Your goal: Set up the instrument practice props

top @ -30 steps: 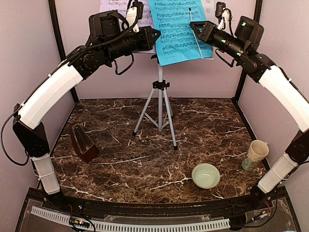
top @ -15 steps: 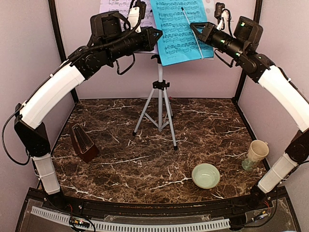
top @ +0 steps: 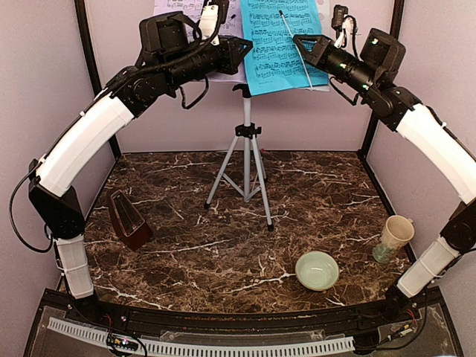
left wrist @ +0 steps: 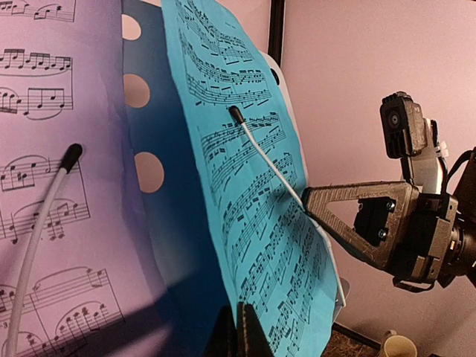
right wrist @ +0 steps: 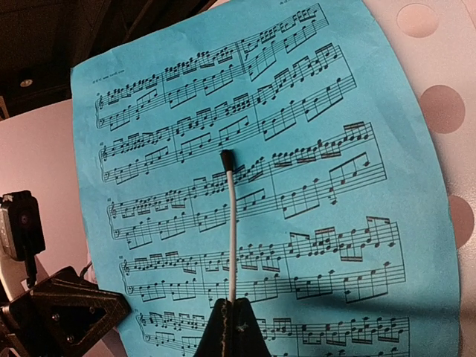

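Note:
The silver tripod music stand [top: 246, 160] stands at the back centre, and its white perforated desk [right wrist: 450, 67] is up between both arms. On the desk, a cyan sheet-music page [top: 275, 44] sits to the right of a lavender page [top: 175, 9]. My left gripper [left wrist: 239, 311] is shut on the cyan page's [left wrist: 253, 186] lower left edge. My right gripper [right wrist: 233, 303] is shut on the stand's white wire page holder [right wrist: 232, 223], which lies across the cyan page [right wrist: 297, 149]. The dark reddish-brown metronome [top: 128, 219] stands upright at the table's left.
A pale green bowl [top: 317, 269] sits near the front right. Beside the right arm's base is a cream mug [top: 395, 234]. A second wire holder [left wrist: 41, 223] crosses the lavender page [left wrist: 59, 149]. The booth walls stand close behind the stand.
My right gripper has shut on the wire holder, whose tip has swung left across the cyan page. The page and my left gripper have risen slightly.

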Robot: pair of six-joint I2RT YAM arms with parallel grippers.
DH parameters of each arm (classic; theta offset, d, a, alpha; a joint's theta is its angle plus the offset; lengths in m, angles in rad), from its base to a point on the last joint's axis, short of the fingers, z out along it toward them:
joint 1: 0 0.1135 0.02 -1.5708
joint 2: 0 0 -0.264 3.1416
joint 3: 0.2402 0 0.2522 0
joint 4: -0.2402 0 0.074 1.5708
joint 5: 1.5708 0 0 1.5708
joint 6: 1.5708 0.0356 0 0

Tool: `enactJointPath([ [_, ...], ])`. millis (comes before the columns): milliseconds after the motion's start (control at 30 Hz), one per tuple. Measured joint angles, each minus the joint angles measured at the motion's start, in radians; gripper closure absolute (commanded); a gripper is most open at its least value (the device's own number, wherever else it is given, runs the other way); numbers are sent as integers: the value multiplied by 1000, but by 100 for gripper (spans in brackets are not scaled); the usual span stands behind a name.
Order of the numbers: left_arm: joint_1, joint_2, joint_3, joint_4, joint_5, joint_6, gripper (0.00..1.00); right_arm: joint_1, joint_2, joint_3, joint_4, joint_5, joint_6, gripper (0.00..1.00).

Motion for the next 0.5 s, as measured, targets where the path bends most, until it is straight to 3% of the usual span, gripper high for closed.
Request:
enactJointPath([
  [500,43,45,82,-43,123,109,100,0,0,-1,6,-4,1,100],
])
